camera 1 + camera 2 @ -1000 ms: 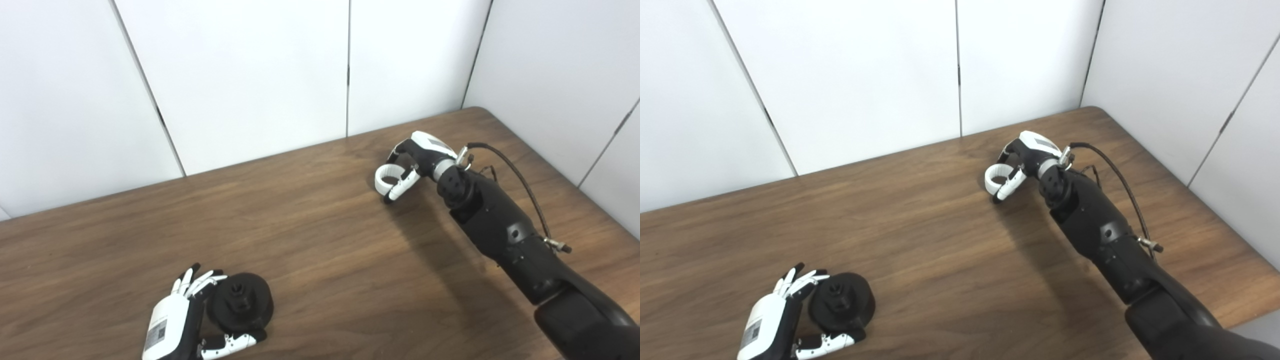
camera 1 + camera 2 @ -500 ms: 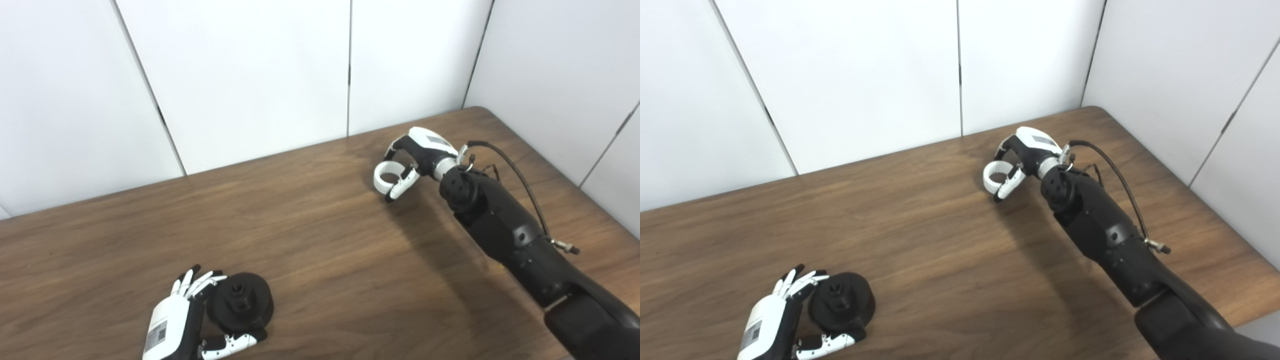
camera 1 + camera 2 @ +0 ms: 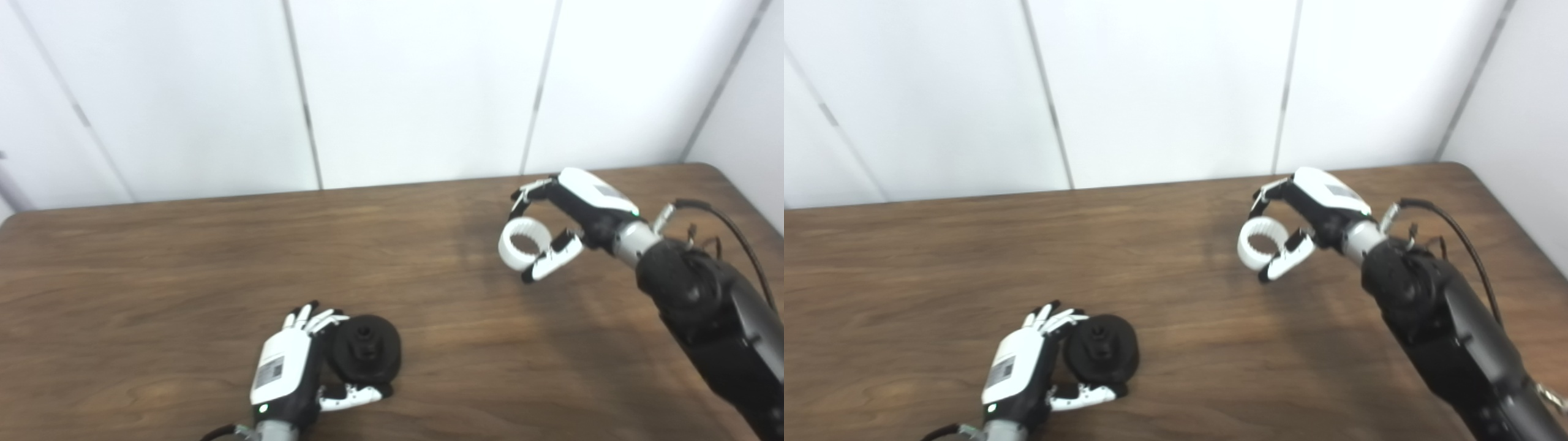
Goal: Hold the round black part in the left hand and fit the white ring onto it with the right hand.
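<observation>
The round black part (image 3: 366,354) sits on the wooden table (image 3: 153,275) near the front edge, its hub facing up. My left hand (image 3: 285,367) is wrapped around it, fingers against its left side and thumb along its front. To the right and farther back, the white toothed ring (image 3: 520,245) hangs a little above the table. My right hand (image 3: 582,208) is shut on it, fingers over the top and thumb underneath. A wide stretch of table separates the ring from the black part.
White wall panels (image 3: 416,92) stand right behind the table's far edge and along its right side. A black cable (image 3: 723,214) loops off the right forearm. The table's right corner (image 3: 1458,168) lies just behind the right hand.
The whole picture has shifted, so the camera has moved. The right hand with the white ring looks higher off the table than before. The left hand keeps its hold on the black part.
</observation>
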